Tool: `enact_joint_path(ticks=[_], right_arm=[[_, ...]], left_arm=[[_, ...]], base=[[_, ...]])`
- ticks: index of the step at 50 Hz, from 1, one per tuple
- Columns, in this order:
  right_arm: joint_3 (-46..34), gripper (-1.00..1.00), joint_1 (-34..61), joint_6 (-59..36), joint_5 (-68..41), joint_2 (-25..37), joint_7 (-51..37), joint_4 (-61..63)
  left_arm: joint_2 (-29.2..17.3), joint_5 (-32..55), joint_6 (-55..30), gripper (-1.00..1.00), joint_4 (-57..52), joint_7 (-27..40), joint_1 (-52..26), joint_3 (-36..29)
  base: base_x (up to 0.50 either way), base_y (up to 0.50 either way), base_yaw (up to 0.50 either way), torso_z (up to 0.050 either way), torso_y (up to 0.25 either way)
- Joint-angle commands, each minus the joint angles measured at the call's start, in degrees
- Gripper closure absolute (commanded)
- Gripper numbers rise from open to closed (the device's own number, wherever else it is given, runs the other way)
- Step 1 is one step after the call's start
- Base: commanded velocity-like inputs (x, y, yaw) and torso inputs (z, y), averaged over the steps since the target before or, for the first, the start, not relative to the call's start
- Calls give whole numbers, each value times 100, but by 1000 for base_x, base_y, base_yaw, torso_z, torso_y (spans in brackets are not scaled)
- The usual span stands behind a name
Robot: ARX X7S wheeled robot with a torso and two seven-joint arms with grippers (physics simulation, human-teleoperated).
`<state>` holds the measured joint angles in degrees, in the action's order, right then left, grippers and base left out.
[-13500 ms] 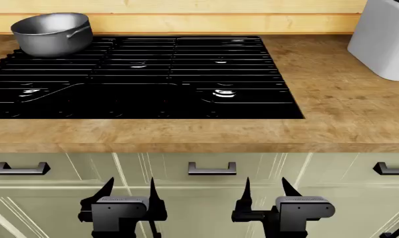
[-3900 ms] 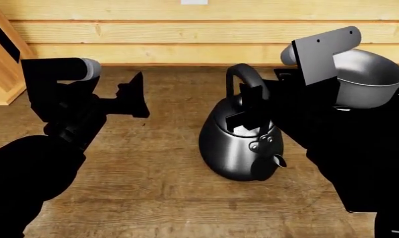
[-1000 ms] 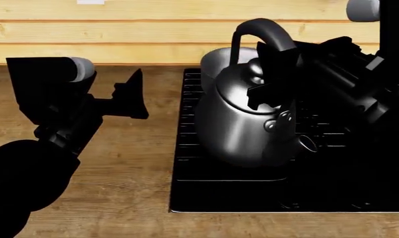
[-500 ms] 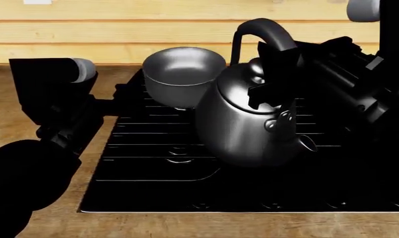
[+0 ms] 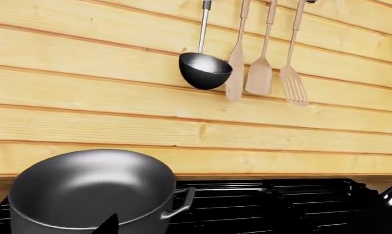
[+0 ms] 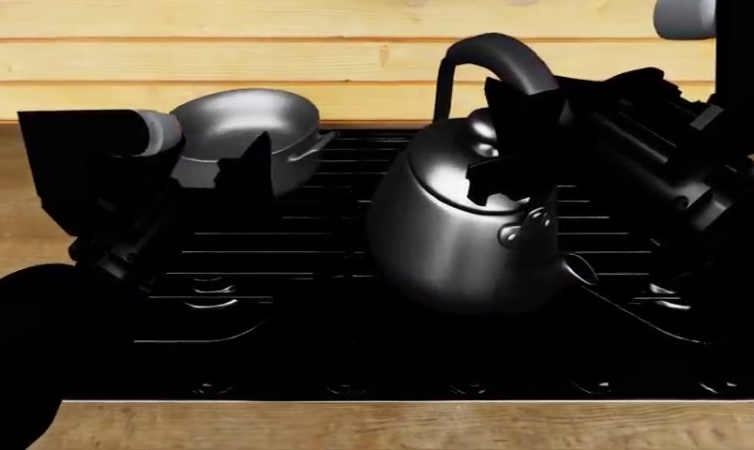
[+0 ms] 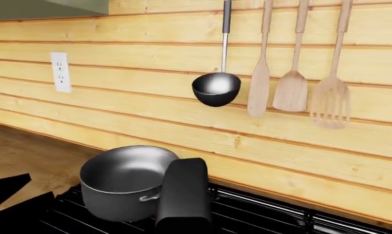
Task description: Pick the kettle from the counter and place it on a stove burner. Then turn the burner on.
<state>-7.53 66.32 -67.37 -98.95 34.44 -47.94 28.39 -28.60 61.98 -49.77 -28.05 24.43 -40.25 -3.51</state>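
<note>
Pale plank wall [image 6: 227, 56] backed the black stove [image 6: 290, 253]; our right tool [image 6: 508, 141] was clamped on the kettle [image 6: 459, 244] handle, frame centre above the grates. Left tool [image 6: 246, 173]: near the saucepan.

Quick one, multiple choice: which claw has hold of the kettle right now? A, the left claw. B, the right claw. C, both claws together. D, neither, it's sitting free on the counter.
B: in the head view the right claw is clamped on the kettle at its arched handle, over the stove, while the left claw is apart from it, near the saucepan.
</note>
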Motion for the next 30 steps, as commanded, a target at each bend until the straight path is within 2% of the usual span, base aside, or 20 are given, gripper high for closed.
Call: enact_joint_path(ticks=[1,19,30], right_arm=[[160,100,114,61,279,6,95,16],[105,100,131,121,284,13,77,40],[54,100,204,137,518,34,145,-10]], left_arm=[[-17,-9,32,-100,4,-6,18,-18],[-42,1,95,-100,10,-6,69,-7],[-31,-37,162,-100,79,-64,101,-38]], base=[[0,-500,0,0,0],[0,-480,0,1,2],[0,-38,0,1,3]])
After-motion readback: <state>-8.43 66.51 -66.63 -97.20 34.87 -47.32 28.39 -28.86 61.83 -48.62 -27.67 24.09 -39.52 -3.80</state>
